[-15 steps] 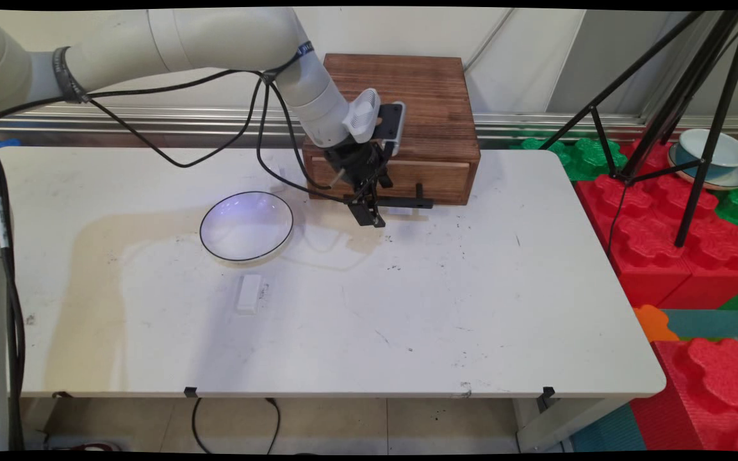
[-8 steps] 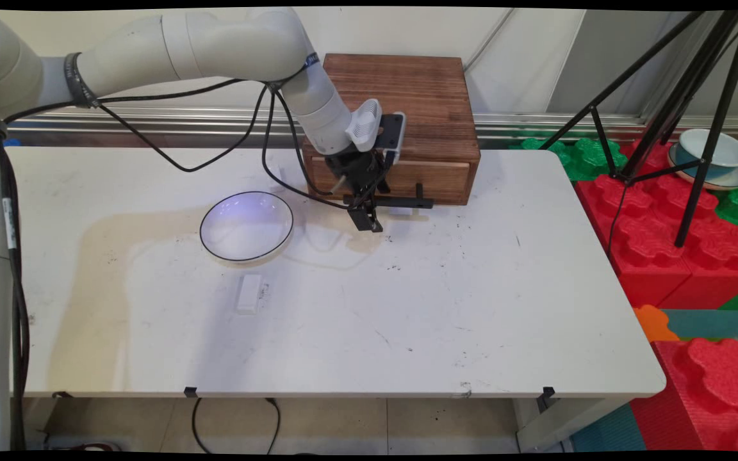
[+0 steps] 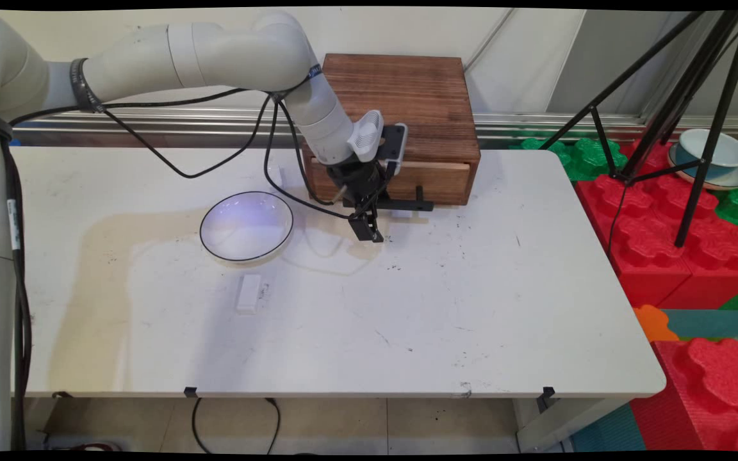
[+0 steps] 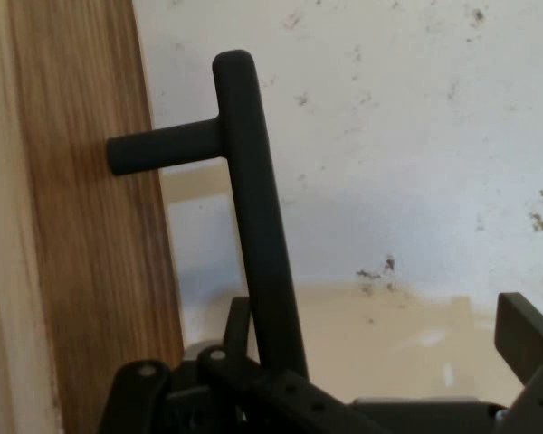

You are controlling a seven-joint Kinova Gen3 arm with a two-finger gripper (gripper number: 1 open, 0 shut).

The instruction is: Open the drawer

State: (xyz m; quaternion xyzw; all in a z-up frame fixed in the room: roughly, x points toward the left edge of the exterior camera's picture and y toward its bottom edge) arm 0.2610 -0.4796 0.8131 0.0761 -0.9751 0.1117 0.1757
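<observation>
My black gripper hangs low in front of the brown wooden drawer box, at the left part of the drawer's black bar handle. In the hand view the handle runs up from between the fingers, close to the left one, with its post going into the wooden drawer front. The gripper is open; the right finger stands far from the bar, and nothing is clamped. A light strip shows along the top of the drawer front.
A white plate with a dark rim lies left of the gripper. A small white block lies nearer the front. Black cables hang from the arm over the table. A black tripod and red foam blocks stand to the right.
The gripper has come down and slightly toward the table's near side, staying at the drawer handle. The plate, block and box have not moved.
</observation>
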